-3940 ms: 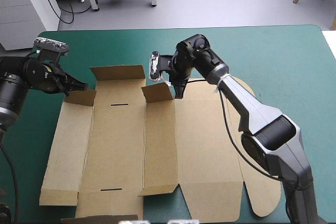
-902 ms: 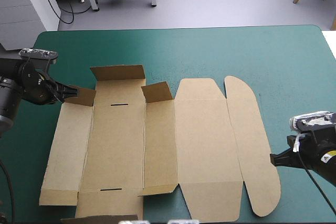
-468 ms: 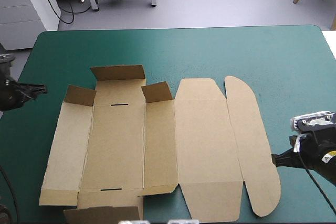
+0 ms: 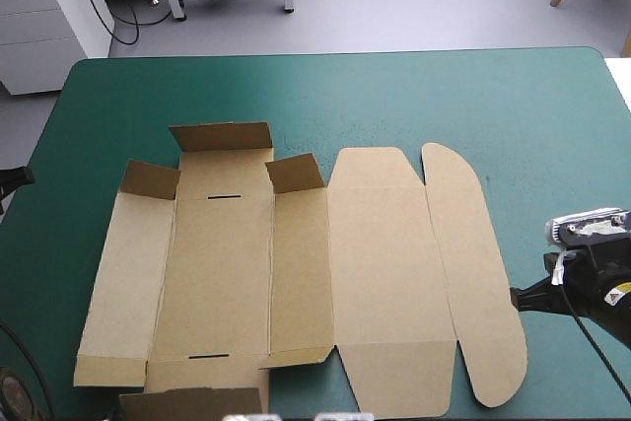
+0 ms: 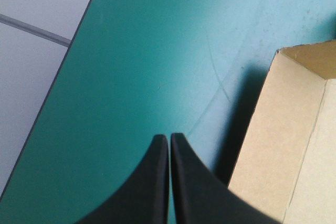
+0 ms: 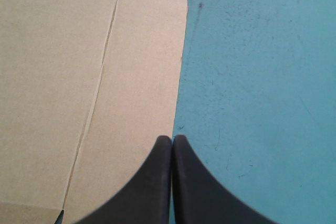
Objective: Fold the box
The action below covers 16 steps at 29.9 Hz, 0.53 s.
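The box (image 4: pixel 296 273), a cut sheet of brown board, lay mostly flat across the middle of the teal-green tabletop (image 4: pixel 414 96), with small flaps (image 4: pixel 296 173) along its far edge tilted up. The left tool (image 5: pixel 169 139), black fingers pressed together, hung over bare cover just beside the box's left corner. The right tool (image 6: pixel 172 140), likewise pressed together, sat at the box's rounded right edge.

table (image 4: pixel 325 54) | teal-green cover (image 4: pixel 513 105) | far corners rounded | faint scratches
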### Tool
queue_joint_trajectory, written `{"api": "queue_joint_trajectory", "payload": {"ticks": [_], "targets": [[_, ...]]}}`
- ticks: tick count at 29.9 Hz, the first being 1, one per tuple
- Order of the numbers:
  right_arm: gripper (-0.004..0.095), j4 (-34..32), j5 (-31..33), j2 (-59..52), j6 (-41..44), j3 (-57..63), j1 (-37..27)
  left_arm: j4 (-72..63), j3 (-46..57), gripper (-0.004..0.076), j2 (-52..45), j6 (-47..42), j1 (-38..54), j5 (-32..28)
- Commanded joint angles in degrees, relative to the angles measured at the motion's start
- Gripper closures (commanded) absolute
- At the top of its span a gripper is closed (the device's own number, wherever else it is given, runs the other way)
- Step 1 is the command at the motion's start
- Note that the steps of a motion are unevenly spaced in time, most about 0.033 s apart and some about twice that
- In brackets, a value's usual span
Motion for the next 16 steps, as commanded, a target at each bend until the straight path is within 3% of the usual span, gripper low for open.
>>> {"api": "queue_joint_trajectory", "payload": {"ticks": [1,4,6,8,10,13,16], "targets": [[0.0927,0.05,-3.7,0.07,-0.37,-1.33,0.13,-0.79,-1.58,0.0727,-1.85,0.3,0.11,2.7],[0.0928,0.05,-3.84,0.07,-0.37,-1.33,0.13,0.57,-1.58,0.0694,-1.85,0.3,0.11,2.7],[0.0928,0.05,-3.84,0.07,-0.37,-1.33,0.13,1.14,-1.58,0.0615,-1.85,0.3,0.11,2.7],[0.0928,0.05,-3.73,0.07,-0.37,-1.33,0.13,1.98,-1.24,0.0486,-1.85,0.3,0.11,2.7],[0.0927,0.05,-3.73,0.07,-0.37,-1.33,0.26,2.45,0.04,0.0294,-1.85,0.3,0.11,2.7],[0.0927,-0.96,-3.73,0.07,-0.37,-1.33,1.73,2.04,3.61,0.0076,-1.85,-1.16,0.11,2.7],[0.0928,-1.1,-3.73,0.07,-0.37,-1.33,2.61,1.57,9.22,0.0021,-1.85,-2.86,0.11,1.76]]}}
